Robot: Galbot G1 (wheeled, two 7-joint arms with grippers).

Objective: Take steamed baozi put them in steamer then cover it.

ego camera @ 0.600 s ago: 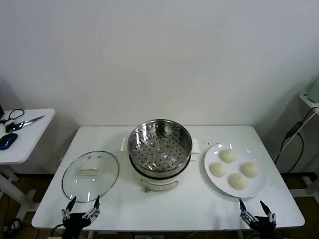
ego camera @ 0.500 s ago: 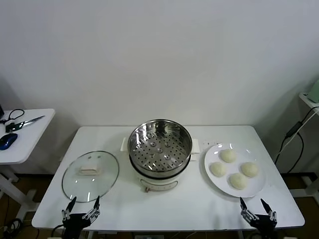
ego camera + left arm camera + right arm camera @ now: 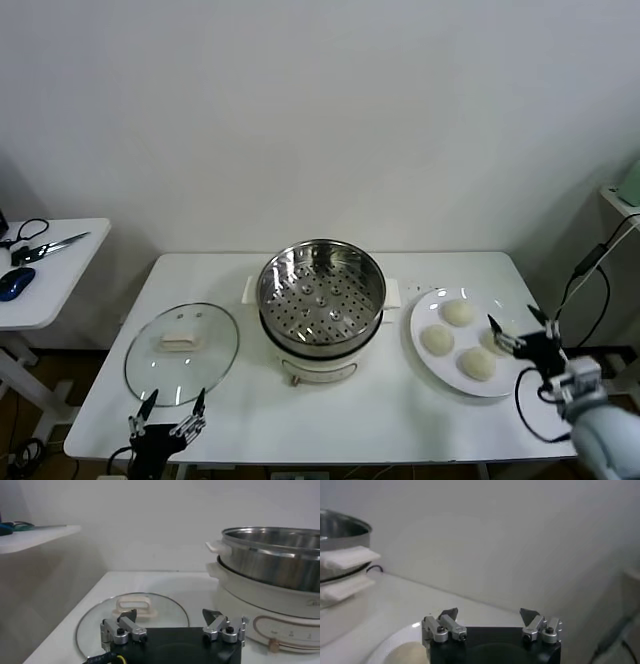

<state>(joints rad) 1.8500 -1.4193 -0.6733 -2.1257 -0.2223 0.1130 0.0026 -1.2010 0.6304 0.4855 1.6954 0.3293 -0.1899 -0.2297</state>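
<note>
Head view: steamer [image 3: 321, 305] at bench [image 3: 400, 420] centre, pot open, perforated tray bare, no buns in it. Cover [image 3: 181, 352] lies flat on bench at steamer's 9 o'clock, just beside its base, not on the pot. Four baozi [image 3: 459, 313] sit on white plate [image 3: 432, 368] at steamer's 3 o'clock: round, smooth, cream-white, none squashed, sitting close together. Right gripper [image 3: 519, 334] is over the plate's 3 o'clock edge, above/just beside the bun there, fingers spread wide, nothing held. Left gripper [image 3: 168, 412] at bench's 6 o'clock edge, below the cover, fingers wide apart, empty, idle. Side table [image 3: 50, 290] off at 9 o'clock w/ scissors [image 3: 48, 247] and a mouse [image 3: 15, 283].

Left wrist view: left gripper [image 3: 172, 623] open w/ nothing between the tips; cover [image 3: 131, 614] w/ its cream handle straight ahead; steamer [image 3: 272, 570] wall and white base beyond, to the side.

Right wrist view: right gripper [image 3: 490, 621] open and empty; plate rim [image 3: 395, 639] and part of one bun [image 3: 410, 652] low under it; steamer handle [image 3: 345, 557] further off.

Progress, judged: zero of four buns moved, cover not on. First pick seems to be setting up. Left: four transfers, then cover.
</note>
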